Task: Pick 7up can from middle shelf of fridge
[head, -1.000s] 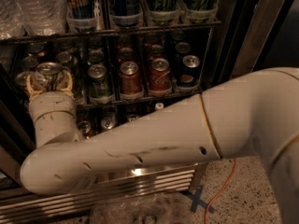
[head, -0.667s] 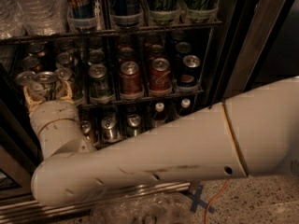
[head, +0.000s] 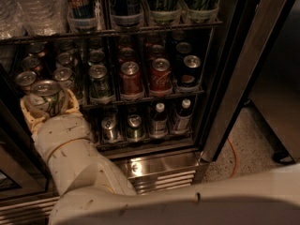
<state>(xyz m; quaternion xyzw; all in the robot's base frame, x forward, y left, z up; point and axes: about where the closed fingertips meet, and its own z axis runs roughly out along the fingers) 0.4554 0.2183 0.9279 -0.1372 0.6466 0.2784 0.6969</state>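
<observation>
My gripper [head: 47,108] is at the left front of the fridge [head: 243,69], level with the middle shelf [head: 145,97]. Its cream fingers [head: 71,100] are closed around the 7up can [head: 47,97], a pale can with green markings and a silver top. The can is upright in the grasp and sits in front of the shelf's left lanes. My white arm runs from the wrist [head: 63,139] down across the bottom of the view.
The middle shelf holds rows of short cans: a dark green can [head: 99,82], a gold-brown can [head: 130,78], a red can [head: 161,75], a dark can [head: 190,69]. Tall bottles and cans stand on the rack above. Small bottles [head: 158,118] sit below. The steel grille [head: 159,170] is at the base.
The gripper with the can has come slightly right and toward the camera, out from the shelf's left lanes. The arm has swung lower across the view, uncovering the lower rack.
</observation>
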